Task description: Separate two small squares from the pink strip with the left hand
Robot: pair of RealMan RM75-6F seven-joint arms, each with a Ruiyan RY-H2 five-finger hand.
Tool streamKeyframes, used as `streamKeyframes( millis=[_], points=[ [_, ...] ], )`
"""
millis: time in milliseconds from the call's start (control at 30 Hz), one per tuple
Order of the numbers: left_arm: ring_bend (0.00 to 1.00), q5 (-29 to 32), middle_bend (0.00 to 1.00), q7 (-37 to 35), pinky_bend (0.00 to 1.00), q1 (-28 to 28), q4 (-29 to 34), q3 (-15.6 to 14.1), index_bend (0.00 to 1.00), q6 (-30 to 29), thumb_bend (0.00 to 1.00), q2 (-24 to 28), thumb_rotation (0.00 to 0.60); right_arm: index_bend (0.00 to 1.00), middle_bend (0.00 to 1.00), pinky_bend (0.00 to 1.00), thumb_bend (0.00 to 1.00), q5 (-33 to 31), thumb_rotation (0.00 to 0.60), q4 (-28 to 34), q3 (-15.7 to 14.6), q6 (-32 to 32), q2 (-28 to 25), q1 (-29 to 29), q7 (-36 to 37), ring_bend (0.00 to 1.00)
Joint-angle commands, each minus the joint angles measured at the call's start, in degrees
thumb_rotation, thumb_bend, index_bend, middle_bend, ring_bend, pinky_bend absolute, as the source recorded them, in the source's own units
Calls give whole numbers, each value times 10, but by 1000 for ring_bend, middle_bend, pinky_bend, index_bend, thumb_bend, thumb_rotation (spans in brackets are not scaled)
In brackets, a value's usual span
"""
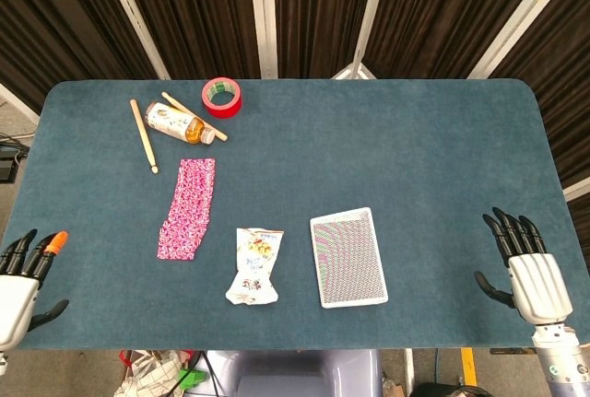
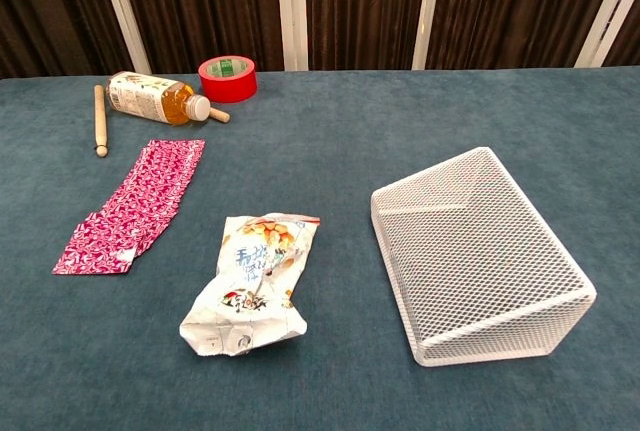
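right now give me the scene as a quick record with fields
target: pink patterned strip, flat on the blue table, untouched
left hand: open, at near left edge, apart from strip
right hand: open, at near right edge
beside strip: crumpled snack bag, white wire mesh basket
far left: bottle, red tape roll, two wooden sticks

Snack bag beside wire basket.

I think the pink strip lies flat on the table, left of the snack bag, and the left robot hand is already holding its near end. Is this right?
Not quite. The pink strip does lie flat, left of the snack bag, but the left robot hand holds nothing: the head view shows it open at the table's near-left edge, well apart from the strip.
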State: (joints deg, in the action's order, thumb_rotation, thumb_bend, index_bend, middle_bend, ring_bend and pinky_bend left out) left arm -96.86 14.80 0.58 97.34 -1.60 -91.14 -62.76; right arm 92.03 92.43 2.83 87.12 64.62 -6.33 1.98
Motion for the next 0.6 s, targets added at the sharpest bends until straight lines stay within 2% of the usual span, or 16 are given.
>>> streamKeyframes(
  millis=[33,100,200,300,467,600],
  points=[
    [235,2,340,-1,172,-10,-5,6,101,10,264,-7,600,0,39,67,311,0,600,0,-1,1,0,1,0,87],
    [373,4,499,3,248,-17,-10,10,102,19,325,-11,600,0,39,67,311,2,600,-1,-1,3,1,1,0,87],
    [540,11,683,11,374,-35,-14,14,118,49,464,-17,600,0,39,67,311,2,600,-1,-1,3,1,1,-1,87],
    [642,28,794,27,467,-60,-11,19,141,98,611,-20,600,0,39,67,311,1,600,-2,-1,1,2,1,-2,87],
    [685,65,841,71,497,-101,-4,28,186,178,758,-29,600,0,39,67,311,2,600,-1,-1,3,2,2,-3,87],
    [694,108,849,112,497,-127,5,35,187,233,790,-39,600,0,39,67,311,0,600,-2,0,2,2,1,-1,87]
  ],
)
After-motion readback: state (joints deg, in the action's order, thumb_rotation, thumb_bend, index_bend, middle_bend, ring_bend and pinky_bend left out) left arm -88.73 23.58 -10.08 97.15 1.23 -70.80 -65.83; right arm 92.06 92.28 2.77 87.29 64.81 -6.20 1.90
